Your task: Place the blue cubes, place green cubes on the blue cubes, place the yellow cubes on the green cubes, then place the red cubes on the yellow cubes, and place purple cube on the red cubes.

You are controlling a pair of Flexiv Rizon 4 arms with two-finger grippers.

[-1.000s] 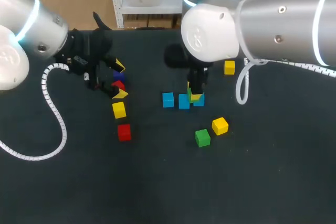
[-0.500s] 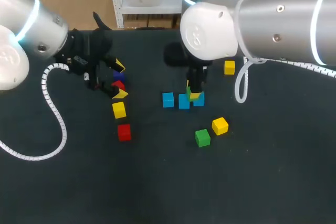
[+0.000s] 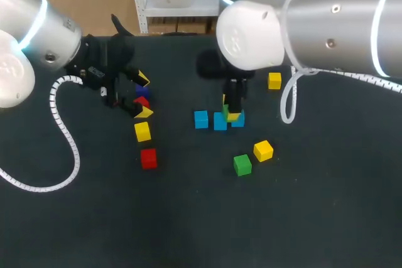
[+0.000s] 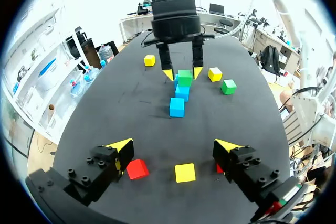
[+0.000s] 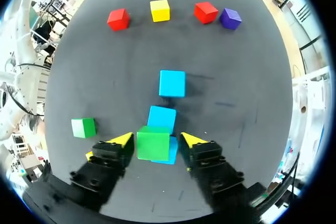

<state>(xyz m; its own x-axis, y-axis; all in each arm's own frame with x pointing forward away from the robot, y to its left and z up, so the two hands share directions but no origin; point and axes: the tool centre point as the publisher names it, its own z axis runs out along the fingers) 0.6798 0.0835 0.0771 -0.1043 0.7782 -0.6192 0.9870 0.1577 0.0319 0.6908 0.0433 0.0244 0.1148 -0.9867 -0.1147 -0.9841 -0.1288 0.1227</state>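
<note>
The right hand (image 5: 156, 139) hangs open around the green cube (image 5: 153, 142), with its fingers close beside the cube but apparently not pinching it. The cube sits across the middle and rightmost blue cubes (image 5: 167, 158) of the row on the tabletop (image 3: 188, 218). A finger brushing it on lift-off could knock it off. It has no long axis, and its faces lie roughly square to the row. The left hand (image 4: 174, 145) is open and empty.

Stack: green cube (image 5: 153, 142) sits between the spread fingers of the right gripper (image 5: 155, 138), a thin gap on either side
Blue row: three blue cubes (image 3: 201, 119) close together, little room between them
Left gripper (image 4: 173, 143): red cubes (image 4: 137, 168) and a yellow cube (image 4: 185, 172) lined up beneath its parted fingers
Middle: wide bench (image 3: 195, 167) room between that line and the loose green cube (image 3: 242, 165)
</note>
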